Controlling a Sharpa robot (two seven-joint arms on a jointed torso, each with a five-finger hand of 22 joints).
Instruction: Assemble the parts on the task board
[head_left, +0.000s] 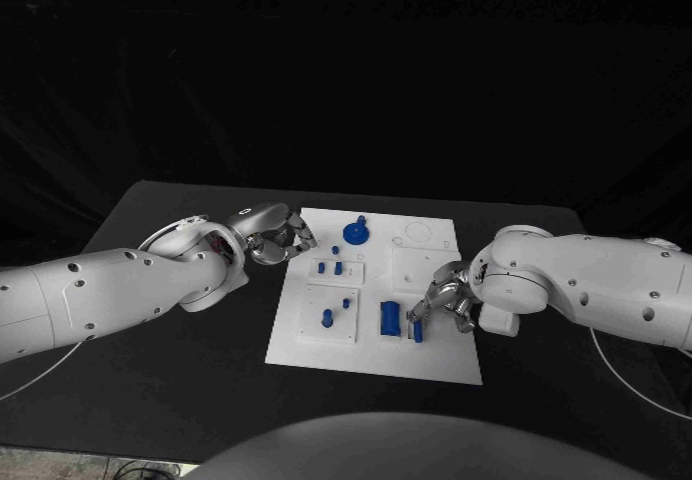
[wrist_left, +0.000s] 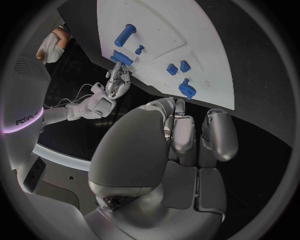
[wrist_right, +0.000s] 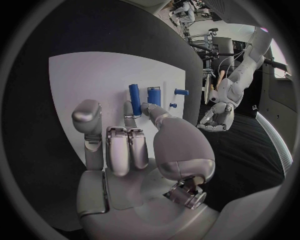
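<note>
The white task board (head_left: 433, 355) lies mid-table with several blue parts on it. A round knobbed part (head_left: 356, 234) stands at its far side, small pegs (head_left: 339, 268) sit further in, and a wide blue block (head_left: 389, 317) lies near the front. Beside the block lies a slim blue piece (head_left: 418, 330). My right hand (head_left: 444, 302) hovers at the board's right side. Its thumb tip (wrist_right: 147, 107) and one fingertip flank the far end of the slim piece (wrist_right: 135, 93); whether they grip it is unclear. My left hand (head_left: 277, 240) hangs off the board's far left edge, fingers curled in on nothing.
The black table (head_left: 173, 340) has bare room left, right and in front of the board. The left wrist view shows the knobbed part (wrist_left: 186, 89) nearest my left hand (wrist_left: 181, 140), and my right hand (wrist_left: 112, 85) across the board (wrist_left: 187, 30).
</note>
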